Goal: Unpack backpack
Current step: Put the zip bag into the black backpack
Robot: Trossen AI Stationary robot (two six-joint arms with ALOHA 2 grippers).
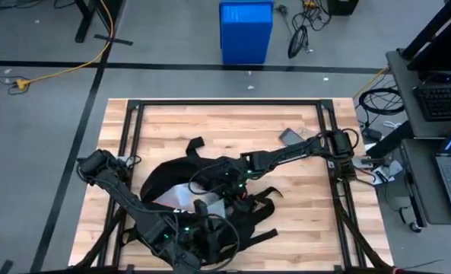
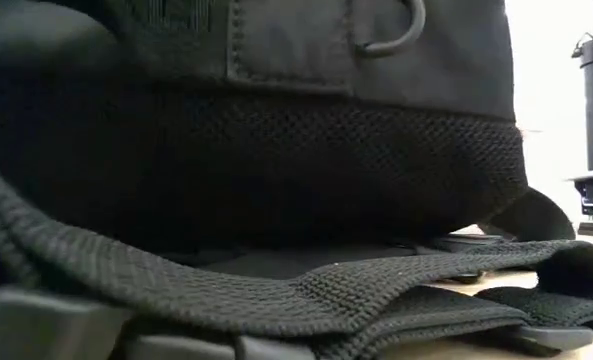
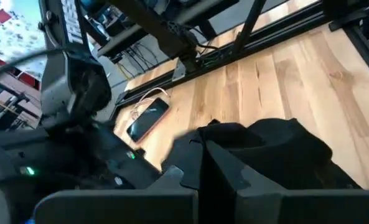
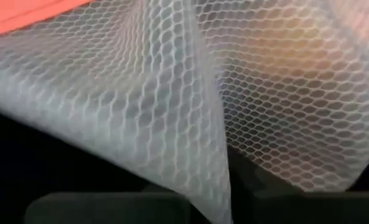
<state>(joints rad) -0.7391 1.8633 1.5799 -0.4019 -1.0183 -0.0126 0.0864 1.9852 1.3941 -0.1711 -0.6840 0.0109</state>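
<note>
- The black backpack (image 1: pixel 187 183) lies flat on the wooden table (image 1: pixel 301 221), toward its near edge, with its straps (image 1: pixel 259 199) spread to the right over the boards
- The right gripper (image 1: pixel 227 185) reaches in from the right and is buried in the backpack's opening; its wrist view is filled with white mesh fabric (image 4: pixel 172 106), and I cannot tell whether its fingers are apart or together
- The left gripper (image 1: pixel 202 228) sits at the backpack's near edge, clamped on a fold of the black fabric
- A phone (image 3: pixel 148 119) lies on the table beyond the backpack, near the right arm's base
- A blue bin (image 1: pixel 246 30) stands on the floor past the table's far side
</note>
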